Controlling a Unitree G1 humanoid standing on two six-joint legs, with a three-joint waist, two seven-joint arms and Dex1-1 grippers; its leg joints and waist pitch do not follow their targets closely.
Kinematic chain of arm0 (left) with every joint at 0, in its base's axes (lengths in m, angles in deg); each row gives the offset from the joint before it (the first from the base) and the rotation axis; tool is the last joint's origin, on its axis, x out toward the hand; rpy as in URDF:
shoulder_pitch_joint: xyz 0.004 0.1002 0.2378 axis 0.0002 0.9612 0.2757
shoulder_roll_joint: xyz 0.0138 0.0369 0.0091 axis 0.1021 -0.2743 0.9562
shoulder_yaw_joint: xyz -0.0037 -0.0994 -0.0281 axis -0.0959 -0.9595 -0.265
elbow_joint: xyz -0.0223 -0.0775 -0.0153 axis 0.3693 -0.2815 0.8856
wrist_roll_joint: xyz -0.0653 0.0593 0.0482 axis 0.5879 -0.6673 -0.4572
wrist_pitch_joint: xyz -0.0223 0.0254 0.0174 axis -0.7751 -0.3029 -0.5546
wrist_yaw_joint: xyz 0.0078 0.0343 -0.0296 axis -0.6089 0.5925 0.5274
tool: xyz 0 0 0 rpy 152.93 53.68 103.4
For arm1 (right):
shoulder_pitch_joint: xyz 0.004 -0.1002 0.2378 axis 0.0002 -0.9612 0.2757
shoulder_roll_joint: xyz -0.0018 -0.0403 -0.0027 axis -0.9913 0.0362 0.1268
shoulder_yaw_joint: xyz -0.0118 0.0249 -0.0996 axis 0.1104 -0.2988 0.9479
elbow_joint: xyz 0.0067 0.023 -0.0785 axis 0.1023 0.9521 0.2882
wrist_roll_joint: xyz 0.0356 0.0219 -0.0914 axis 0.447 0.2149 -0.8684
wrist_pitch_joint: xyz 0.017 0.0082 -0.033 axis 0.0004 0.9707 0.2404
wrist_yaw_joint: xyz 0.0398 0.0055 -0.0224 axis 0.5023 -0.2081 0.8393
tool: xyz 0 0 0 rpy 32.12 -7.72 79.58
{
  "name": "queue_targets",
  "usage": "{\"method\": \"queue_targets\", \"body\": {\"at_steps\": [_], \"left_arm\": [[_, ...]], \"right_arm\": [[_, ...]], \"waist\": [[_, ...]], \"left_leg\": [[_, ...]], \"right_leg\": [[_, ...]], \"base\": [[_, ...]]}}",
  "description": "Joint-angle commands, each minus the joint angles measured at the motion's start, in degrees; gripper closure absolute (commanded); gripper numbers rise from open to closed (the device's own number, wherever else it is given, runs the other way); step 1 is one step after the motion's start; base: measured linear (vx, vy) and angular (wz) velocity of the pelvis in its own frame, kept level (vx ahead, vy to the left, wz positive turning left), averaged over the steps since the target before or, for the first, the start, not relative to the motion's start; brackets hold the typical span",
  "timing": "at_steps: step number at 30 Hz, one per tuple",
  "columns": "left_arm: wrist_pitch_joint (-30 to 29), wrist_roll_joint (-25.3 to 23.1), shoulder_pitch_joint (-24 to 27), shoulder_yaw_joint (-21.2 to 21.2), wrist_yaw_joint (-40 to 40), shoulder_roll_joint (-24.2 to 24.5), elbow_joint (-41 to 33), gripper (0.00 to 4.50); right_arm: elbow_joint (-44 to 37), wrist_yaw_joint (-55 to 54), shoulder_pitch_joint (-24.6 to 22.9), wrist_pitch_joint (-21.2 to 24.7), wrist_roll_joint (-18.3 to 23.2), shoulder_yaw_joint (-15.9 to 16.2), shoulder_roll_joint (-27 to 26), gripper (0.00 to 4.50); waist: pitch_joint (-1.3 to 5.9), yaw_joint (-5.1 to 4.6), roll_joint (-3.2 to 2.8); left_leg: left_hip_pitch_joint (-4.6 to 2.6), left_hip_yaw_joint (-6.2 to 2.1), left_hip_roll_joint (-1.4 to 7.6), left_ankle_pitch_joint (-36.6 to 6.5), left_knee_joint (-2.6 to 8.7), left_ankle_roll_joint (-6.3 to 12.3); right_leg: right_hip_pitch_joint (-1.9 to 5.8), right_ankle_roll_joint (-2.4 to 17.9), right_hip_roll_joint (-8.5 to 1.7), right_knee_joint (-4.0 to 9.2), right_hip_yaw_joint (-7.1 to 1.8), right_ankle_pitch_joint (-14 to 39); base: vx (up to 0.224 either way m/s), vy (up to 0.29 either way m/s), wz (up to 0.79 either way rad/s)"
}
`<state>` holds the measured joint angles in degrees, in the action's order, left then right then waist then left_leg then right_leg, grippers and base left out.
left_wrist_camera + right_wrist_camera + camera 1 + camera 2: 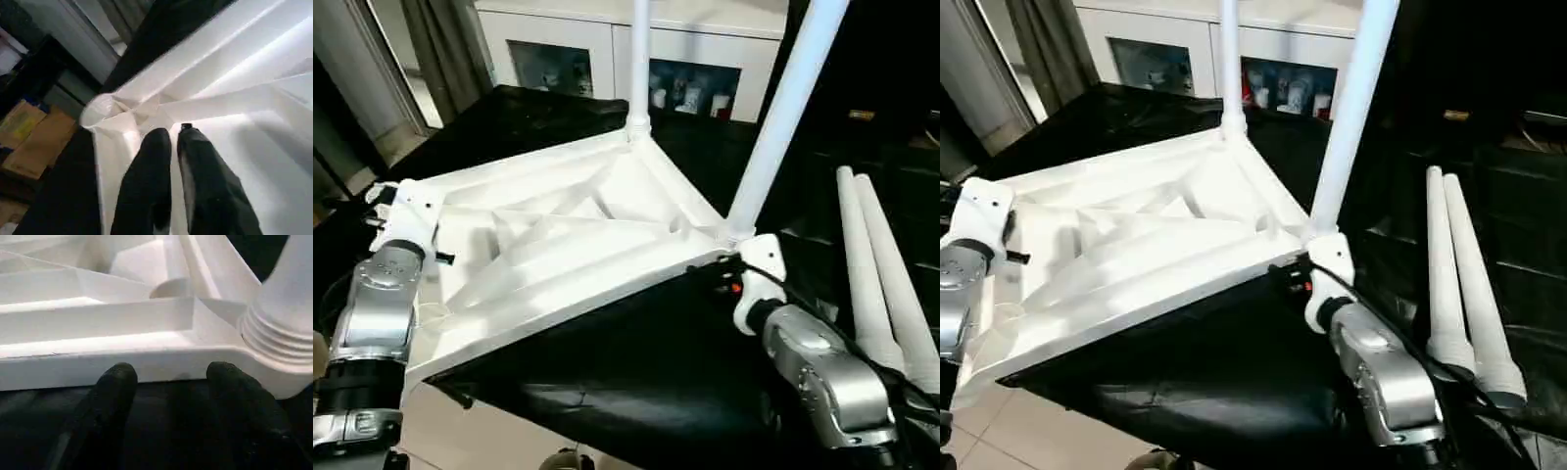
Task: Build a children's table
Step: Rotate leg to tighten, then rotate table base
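Note:
The children's table top (pixel 578 235) lies upside down on a black cloth, ribbed underside up. One white leg (pixel 639 59) stands screwed into its far corner. A second leg (pixel 783 117) stands in the right corner, its threads (pixel 274 340) showing above the socket. Two loose legs (pixel 881 274) lie side by side on the right. My left gripper (pixel 175 139) sits at the top's left corner socket (pixel 105 110), its fingers nearly together on a thin white rib. My right gripper (pixel 171 377) is open just in front of the rim beside the right corner, with nothing between its fingers.
A white cabinet (pixel 607 59) with glass-fronted shelves stands behind the work. The black cloth (pixel 636 372) covers the work surface, and the table top overhangs its front left edge above pale floor. Curtains (pixel 440 49) hang at the back left. Cardboard boxes (pixel 29 142) sit low on the left.

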<state>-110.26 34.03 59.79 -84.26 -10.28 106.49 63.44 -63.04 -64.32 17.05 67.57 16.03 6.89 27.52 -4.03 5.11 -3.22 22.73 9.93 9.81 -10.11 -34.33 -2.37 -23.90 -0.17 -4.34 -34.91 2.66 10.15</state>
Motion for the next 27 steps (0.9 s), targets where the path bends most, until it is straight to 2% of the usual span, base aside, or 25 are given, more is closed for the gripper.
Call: {"method": "queue_targets", "body": {"at_steps": [1,2,3,5,7,9,12,15,17,19,22,27], "left_arm": [[-2.0,1.9,0.7,1.9,4.9,0.7,-0.8,4.24],[-2.1,2.9,0.9,3.9,8.3,1.1,-0.4,4.24],[-2.0,2.9,0.9,4.2,8.8,1.2,-0.2,4.3],[3.3,3.5,0.8,6.4,13.0,1.7,1.2,4.4],[2.1,4.2,0.0,8.5,17.4,2.1,3.3,4.5],[1.5,3.2,-0.4,9.5,18.3,2.7,4.7,4.5],[0.4,0.2,-1.5,11.0,17.3,4.4,8.9,4.5],[0.8,0.2,-2.4,11.1,16.4,5.5,10.5,4.5],[1.3,0.4,-2.5,11.1,16.7,5.6,10.6,4.5],[0.7,2.3,-2.1,12.3,22.1,6.3,9.3,4.5],[1.7,2.8,-1.0,15.0,28.2,7.3,7.6,4.5],[5.1,9.2,1.8,18.4,42.2,8.7,0.1,4.5]], "right_arm": [[1.7,-0.4,1.1,-0.7,-0.8,0.6,-0.6,2.27],[2.5,-0.5,1.5,-1.1,-1.0,0.8,-0.9,2.27],[2.6,-0.5,1.5,-1.2,-1.0,0.9,-0.9,2.43],[2.9,-0.3,1.6,-1.4,-1.0,1.0,-1.0,2.53],[3.1,-0.1,1.9,-1.6,-0.9,1.3,-0.7,2.75],[3.3,0.0,2.1,-1.7,-1.0,1.2,-0.6,2.91],[4.0,0.4,2.9,-2.2,-1.2,0.8,-0.6,3.07],[4.4,0.5,3.3,-2.5,-1.3,0.5,-0.8,3.35],[4.4,0.6,3.3,-2.6,-1.2,0.5,-0.8,3.43],[5.1,0.7,3.5,-3.0,-1.1,0.8,-0.9,3.75],[5.9,1.0,4.0,-3.3,-1.0,0.9,-1.1,4.0],[7.3,2.0,5.1,-4.0,-1.0,1.3,-1.3,4.42]], "waist": [[3.52,-0.22,-0.13],[3.64,-0.15,0.1],[3.63,-0.11,0.04],[3.75,-0.06,0.15],[3.83,-0.15,0.03],[3.9,-0.16,-0.24],[3.92,-0.26,-0.28],[3.9,-0.42,-0.06],[3.93,-0.39,-0.2],[3.99,-0.26,0.22],[4.07,-0.19,0.27],[4.18,-0.09,0.65]], "left_leg": [[-1.31,-1.51,2.45,-17.0,5.01,-2.07],[-1.31,-1.46,2.43,-16.4,4.96,-1.97],[-1.31,-1.49,2.44,-16.3,4.99,-1.82],[-1.21,-1.4,2.47,-15.3,4.9,-1.4],[-1.27,-1.26,2.49,-14.5,4.87,-1.39],[-1.39,-1.29,2.51,-14.4,4.87,-1.47],[-1.45,-1.26,2.46,-15.0,4.86,-1.67],[-1.46,-1.36,2.51,-15.8,5.01,-2.02],[-1.56,-1.35,2.62,-15.6,4.97,-2.03],[-1.48,-1.25,2.62,-14.7,4.93,-1.67],[-1.5,-1.17,2.71,-13.8,4.93,-1.43],[-1.57,-0.99,2.82,-13.4,4.95,-1.44]], "right_leg": [[2.01,8.7,-3.5,4.46,-2.41,14.5],[2.01,9.0,-3.61,4.35,-2.46,14.1],[1.95,9.1,-3.63,4.38,-2.49,14.1],[2.11,9.1,-3.61,4.4,-2.53,13.0],[2.11,9.5,-3.46,4.05,-2.49,10.7],[2.22,9.9,-3.47,3.95,-2.44,9.7],[2.32,9.9,-3.52,3.97,-2.46,10.5],[2.38,9.5,-3.56,4.06,-2.48,11.9],[2.27,9.9,-3.59,4.05,-2.52,11.1],[2.4,10.4,-3.67,3.98,-2.55,10.6],[2.33,11.0,-3.68,3.77,-2.6,9.9],[2.32,11.9,-3.83,3.6,-2.63,9.3]], "base": [[0.0,0.0,0.0],[0.0,0.0,0.0],[0.0,0.0,0.0],[0.0,0.0,0.0],[0.0,0.0,0.0],[0.0,0.0,0.0],[0.0,0.0,0.0],[0.0,0.0,0.0],[0.0,0.0,0.0],[0.0,0.0,0.0],[0.0,0.0,0.0],[0.0,0.0,0.0]]}}
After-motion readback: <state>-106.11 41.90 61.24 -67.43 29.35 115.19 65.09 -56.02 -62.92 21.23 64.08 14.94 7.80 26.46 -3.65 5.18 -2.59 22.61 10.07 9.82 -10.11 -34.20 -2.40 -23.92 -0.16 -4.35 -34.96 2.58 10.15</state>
